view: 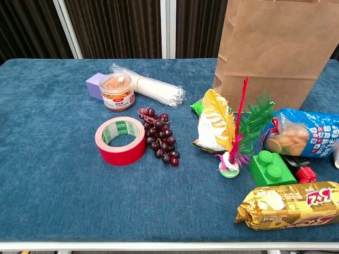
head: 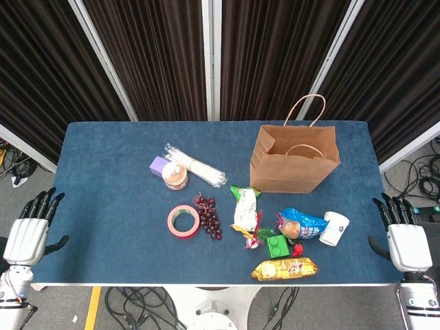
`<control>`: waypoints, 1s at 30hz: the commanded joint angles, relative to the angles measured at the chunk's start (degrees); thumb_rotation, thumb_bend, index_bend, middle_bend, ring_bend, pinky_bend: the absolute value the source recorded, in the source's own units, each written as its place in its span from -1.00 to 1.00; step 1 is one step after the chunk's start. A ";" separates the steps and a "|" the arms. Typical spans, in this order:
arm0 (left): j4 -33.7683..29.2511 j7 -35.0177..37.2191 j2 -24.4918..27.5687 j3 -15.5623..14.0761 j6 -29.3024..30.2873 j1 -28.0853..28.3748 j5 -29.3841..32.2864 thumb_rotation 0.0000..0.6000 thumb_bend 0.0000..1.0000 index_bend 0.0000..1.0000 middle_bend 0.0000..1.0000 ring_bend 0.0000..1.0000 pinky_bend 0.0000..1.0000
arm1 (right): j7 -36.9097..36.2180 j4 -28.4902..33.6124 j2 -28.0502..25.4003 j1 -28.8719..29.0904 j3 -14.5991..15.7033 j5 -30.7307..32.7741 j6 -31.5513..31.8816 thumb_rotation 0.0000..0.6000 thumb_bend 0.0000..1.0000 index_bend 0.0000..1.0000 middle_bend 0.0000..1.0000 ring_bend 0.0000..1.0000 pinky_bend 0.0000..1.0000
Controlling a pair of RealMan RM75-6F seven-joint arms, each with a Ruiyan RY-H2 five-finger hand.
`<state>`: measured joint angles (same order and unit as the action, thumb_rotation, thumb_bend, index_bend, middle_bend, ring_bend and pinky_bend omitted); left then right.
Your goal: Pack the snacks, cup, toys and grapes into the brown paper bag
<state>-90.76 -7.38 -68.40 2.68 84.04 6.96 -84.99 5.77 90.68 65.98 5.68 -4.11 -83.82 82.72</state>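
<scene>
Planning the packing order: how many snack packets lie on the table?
3: gold packet at the near edge, blue packet beside the cup, green-white packet before the bag. None visibly hidden.

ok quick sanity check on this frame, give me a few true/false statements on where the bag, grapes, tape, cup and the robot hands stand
1. The brown paper bag stands upright with its mouth open. True.
2. The grapes are already in the bag. False: they lie on the table beside the red tape roll.
3. The left robot hand holds the tape roll. False: it is off the table's left edge, fingers apart, holding nothing.
4. The white cup lies on the table in front of the bag, near the blue snack bag. True.
5. The right robot hand grips the gold snack pack. False: it is empty, beyond the table's right edge.
</scene>
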 commanded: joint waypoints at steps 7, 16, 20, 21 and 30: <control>0.08 0.60 -0.14 -0.45 -0.10 -0.33 0.02 1.00 -0.54 -0.72 -0.73 -0.95 -0.67 | 0.55 0.24 -0.13 -0.11 -0.02 0.41 -0.06 1.00 -0.65 -0.81 -0.94 -1.00 -1.00; 0.94 1.80 -0.41 -0.36 -0.48 -0.08 0.00 1.00 -0.53 -0.73 -0.73 -0.94 -0.67 | 2.53 6.13 -2.98 0.24 -0.13 2.33 -2.01 1.00 -0.65 -0.86 -0.94 -1.00 -1.00; 1.79 2.83 -0.84 -0.60 0.04 -0.60 -0.01 1.00 -0.54 -0.73 -0.73 -0.95 -0.67 | 3.43 7.97 -4.78 0.24 0.08 2.91 -2.67 1.00 -0.65 -0.88 -0.93 -1.00 -1.00; 1.86 2.99 -0.87 -0.59 0.13 -0.67 0.02 1.00 -0.53 -0.73 -0.73 -0.95 -0.67 | 3.56 8.28 -4.99 0.24 0.09 2.99 -2.75 1.00 -0.65 -0.88 -0.93 -1.00 -1.00; 1.68 3.46 -0.53 -0.72 0.78 -0.89 -0.78 1.00 -0.53 -0.72 -0.73 -0.95 -0.67 | 8.14 15.35 -6.91 3.26 0.76 5.11 -9.22 1.00 -0.65 -0.89 -0.80 -1.00 -0.86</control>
<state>-89.05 -3.90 -68.94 1.97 84.82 6.07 -85.74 11.85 103.49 59.82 7.60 -3.63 -80.00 76.01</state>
